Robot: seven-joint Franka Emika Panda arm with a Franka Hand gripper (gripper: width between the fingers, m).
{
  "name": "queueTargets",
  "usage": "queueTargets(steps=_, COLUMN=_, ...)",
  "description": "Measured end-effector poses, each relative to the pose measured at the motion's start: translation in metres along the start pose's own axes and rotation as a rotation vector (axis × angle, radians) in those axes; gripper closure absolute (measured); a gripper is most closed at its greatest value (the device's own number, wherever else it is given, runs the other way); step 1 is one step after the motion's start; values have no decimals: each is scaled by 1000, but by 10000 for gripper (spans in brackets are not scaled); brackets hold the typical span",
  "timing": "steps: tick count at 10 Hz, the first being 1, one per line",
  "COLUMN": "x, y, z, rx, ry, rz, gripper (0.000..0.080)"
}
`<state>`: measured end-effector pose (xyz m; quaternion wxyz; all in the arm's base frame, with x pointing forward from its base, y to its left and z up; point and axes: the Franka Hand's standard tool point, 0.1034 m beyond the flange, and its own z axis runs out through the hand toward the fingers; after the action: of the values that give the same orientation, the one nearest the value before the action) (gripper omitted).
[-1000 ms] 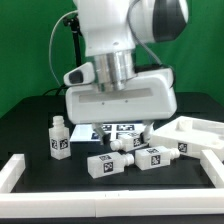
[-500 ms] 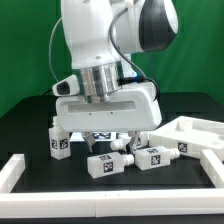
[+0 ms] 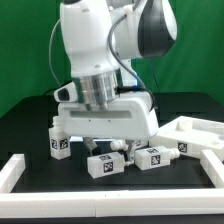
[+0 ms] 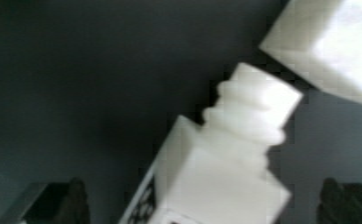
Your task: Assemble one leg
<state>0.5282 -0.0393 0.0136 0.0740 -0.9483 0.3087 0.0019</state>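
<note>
exterior view's left: upright leg (image 3: 59, 141) standing alone | ctr-left: gripper (image 3: 108, 148) low over lying leg (image 3: 107, 164), fingers (image 4: 61, 203) spread wide either side, nothing held | ctr-right: other legs (image 3: 150, 157) lying nearby | right: panel (image 3: 196, 131), no leg fitted | prog: early, looks pre-grasp; grip, carry, insert all left

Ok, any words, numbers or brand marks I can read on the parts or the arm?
No words or numbers are readable in either view.
The legs carry only black-and-white square tags: patterns, no letters.
The arm shows no logo or label.
</note>
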Motion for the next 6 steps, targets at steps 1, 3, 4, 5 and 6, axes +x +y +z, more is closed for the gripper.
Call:
queueTargets(steps=1, x=0, y=-1, z=-1, rx=1, ry=1, rz=-2, gripper=151)
queueTargets(steps=3, x=-1, y=-1, z=0, rx=1, ry=0, rz=-2, gripper=272)
queueTargets(steps=4, x=-1, y=-1, z=0, rx=1, ry=0, rz=-2, gripper=412)
queueTargets(steps=5, x=0, y=-1, z=-1, rx=1, ry=1, rz=-3, gripper=512)
queueTargets(steps=6, x=0, y=-1, z=-1, rx=1, ry=1, rz=-3, gripper=512)
